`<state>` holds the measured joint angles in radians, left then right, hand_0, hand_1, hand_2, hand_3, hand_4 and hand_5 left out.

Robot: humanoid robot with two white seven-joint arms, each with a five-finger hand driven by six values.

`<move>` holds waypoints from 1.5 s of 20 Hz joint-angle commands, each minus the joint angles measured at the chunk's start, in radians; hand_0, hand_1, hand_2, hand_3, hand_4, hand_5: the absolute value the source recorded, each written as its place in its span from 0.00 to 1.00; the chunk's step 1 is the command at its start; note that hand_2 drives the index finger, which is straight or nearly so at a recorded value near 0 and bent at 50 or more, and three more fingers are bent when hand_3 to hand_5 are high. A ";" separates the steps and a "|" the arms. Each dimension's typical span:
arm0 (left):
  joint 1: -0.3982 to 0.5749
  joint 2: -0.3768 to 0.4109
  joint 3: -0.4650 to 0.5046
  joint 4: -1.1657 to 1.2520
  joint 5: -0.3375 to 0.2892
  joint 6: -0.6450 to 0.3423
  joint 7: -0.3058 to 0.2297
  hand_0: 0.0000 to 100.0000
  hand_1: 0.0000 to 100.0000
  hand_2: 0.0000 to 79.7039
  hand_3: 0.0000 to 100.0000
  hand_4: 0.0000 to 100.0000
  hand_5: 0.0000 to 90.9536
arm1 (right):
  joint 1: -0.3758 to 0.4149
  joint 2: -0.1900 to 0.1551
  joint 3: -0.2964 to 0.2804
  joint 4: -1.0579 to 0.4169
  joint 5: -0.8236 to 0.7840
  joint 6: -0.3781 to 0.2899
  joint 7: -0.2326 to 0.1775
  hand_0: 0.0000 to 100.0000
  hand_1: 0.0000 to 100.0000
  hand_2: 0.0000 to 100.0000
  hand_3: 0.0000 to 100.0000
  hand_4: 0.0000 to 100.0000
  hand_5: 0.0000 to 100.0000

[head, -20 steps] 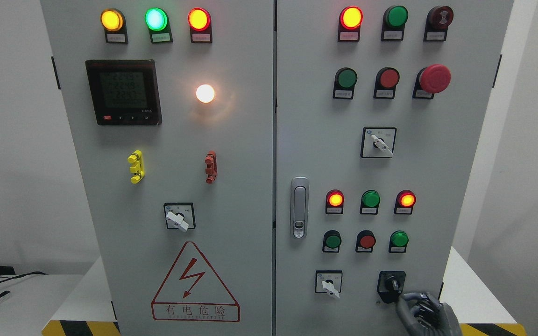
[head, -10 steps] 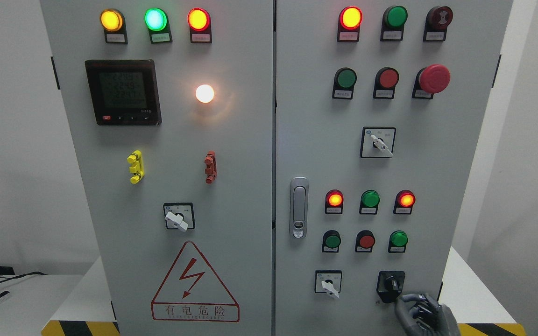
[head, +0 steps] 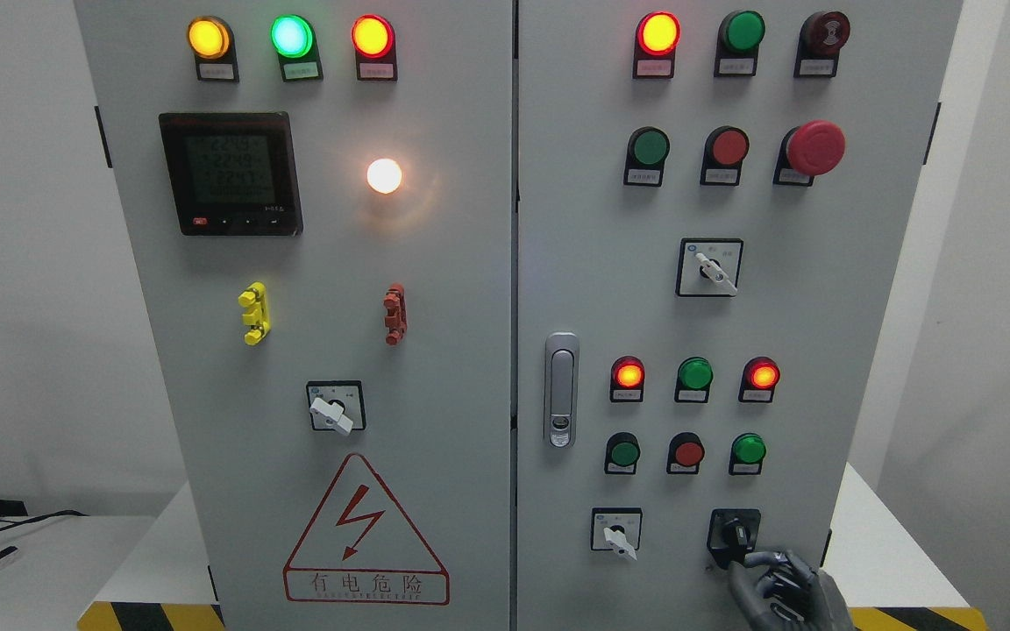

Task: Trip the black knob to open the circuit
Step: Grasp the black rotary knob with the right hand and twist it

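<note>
The black knob [head: 735, 535] sits on a black square plate at the lower right of the grey cabinet's right door [head: 575, 219]. Its handle points down and slightly right. My right hand [head: 772, 583], grey and fingered, comes up from the bottom edge just below and right of the knob. Its thumb and index finger are curled together; the fingertips [head: 764, 558] are right by the knob's lower end. I cannot tell whether they touch it. The left arm is out of view.
A white selector switch [head: 617, 532] sits left of the knob, with small round buttons [head: 687, 452] and lit lamps [head: 763, 375] above. A door latch [head: 562, 390] is at the door's left edge. The cabinet stands on a white table [head: 882, 552].
My right hand has shifted a little to the left, closer under the black knob. The knob and the lamps look unchanged.
</note>
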<state>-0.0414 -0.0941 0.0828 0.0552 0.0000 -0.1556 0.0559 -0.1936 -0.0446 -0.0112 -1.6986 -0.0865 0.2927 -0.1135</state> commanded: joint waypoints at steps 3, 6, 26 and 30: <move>0.000 0.000 0.000 0.000 -0.031 -0.001 -0.001 0.12 0.39 0.00 0.00 0.00 0.00 | -0.001 0.002 0.014 -0.027 0.001 0.014 -0.003 0.46 0.80 0.51 0.85 0.77 0.79; 0.000 0.000 0.000 0.000 -0.031 -0.001 -0.001 0.12 0.39 0.00 0.00 0.00 0.00 | -0.001 0.003 0.019 -0.030 0.001 0.014 -0.003 0.46 0.80 0.51 0.85 0.77 0.79; 0.000 -0.001 0.000 0.000 -0.031 -0.001 -0.001 0.12 0.39 0.00 0.00 0.00 0.00 | 0.002 0.017 0.050 -0.036 -0.001 0.022 -0.011 0.46 0.80 0.50 0.85 0.77 0.79; 0.000 -0.001 0.000 0.000 -0.031 -0.001 -0.001 0.12 0.39 0.00 0.00 0.00 0.00 | 0.000 0.018 0.048 -0.035 -0.002 0.023 -0.011 0.46 0.79 0.50 0.85 0.77 0.79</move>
<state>-0.0414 -0.0940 0.0829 0.0552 0.0000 -0.1556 0.0559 -0.1920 -0.0111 0.0229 -1.7336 -0.0871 0.3139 -0.1274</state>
